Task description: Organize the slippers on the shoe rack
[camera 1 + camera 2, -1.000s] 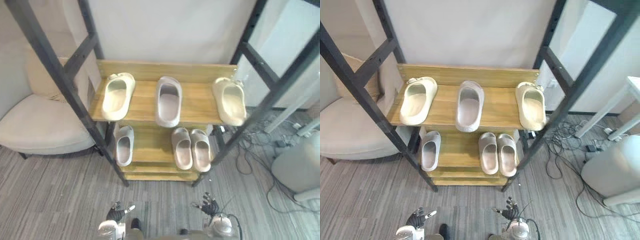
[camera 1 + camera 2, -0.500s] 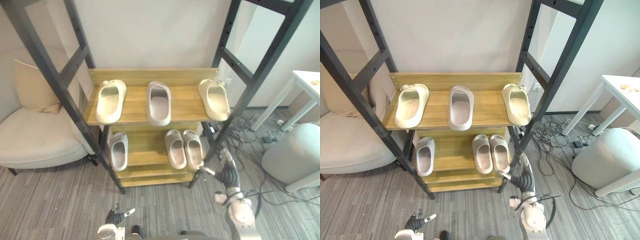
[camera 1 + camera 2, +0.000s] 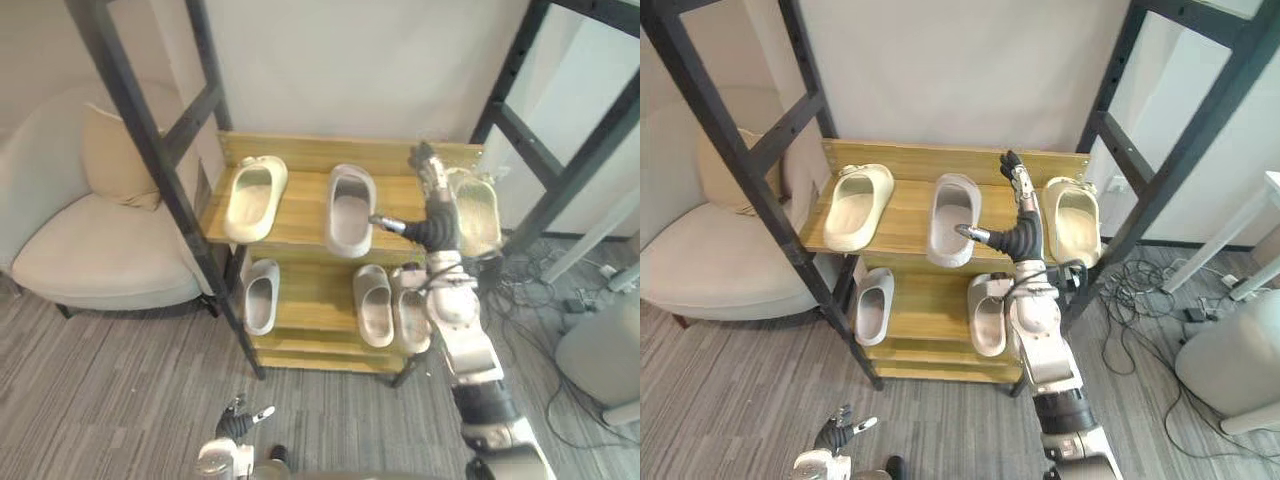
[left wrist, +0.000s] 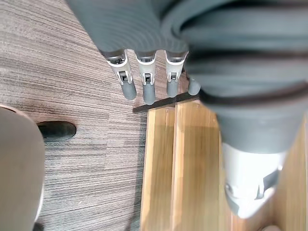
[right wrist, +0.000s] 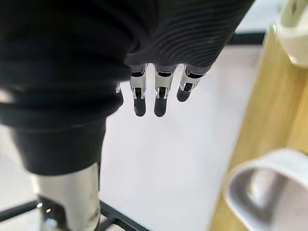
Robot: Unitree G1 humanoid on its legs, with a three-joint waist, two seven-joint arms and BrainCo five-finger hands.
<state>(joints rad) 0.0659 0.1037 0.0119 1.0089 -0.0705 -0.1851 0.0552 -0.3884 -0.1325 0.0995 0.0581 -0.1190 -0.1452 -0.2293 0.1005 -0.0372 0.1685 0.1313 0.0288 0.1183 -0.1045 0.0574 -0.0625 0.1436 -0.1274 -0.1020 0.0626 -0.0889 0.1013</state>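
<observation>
**Left eye view.** The shoe rack [image 3: 320,352] holds three slippers on its upper shelf [image 3: 300,192]. A left cream slipper [image 3: 250,187], a grey slipper [image 3: 350,208] in the middle and a right cream slipper [image 3: 478,212] lie apart from one another. On the lower shelf [image 3: 315,300] a small grey slipper [image 3: 260,295] lies at the left. A pale pair [image 3: 373,305] lies side by side at the right, partly behind the right arm. The right hand [image 3: 438,230] is over the upper shelf, between the grey slipper and the right cream slipper. Its fingers are straight and point far, and its thumb points left toward the grey slipper. Whether it touches a slipper cannot be told. The left hand [image 3: 238,420] is low at the near edge, over the floor [image 3: 120,380], loosely spread and empty. An armchair [image 3: 90,240] stands left of the rack.

**Right eye view.** The arrangement is the same, with the right hand just left of the right cream slipper.

**Left wrist view.** The fingers [image 4: 144,86] are straight, side by side, and hold nothing. Floor and wooden boards [image 4: 173,159] lie beyond them.

**Right wrist view.** The fingers [image 5: 161,96] are straight, close together and empty. The white wall [image 5: 183,159] lies beyond them, with the upper shelf and the grey slipper's rim alongside.
</observation>
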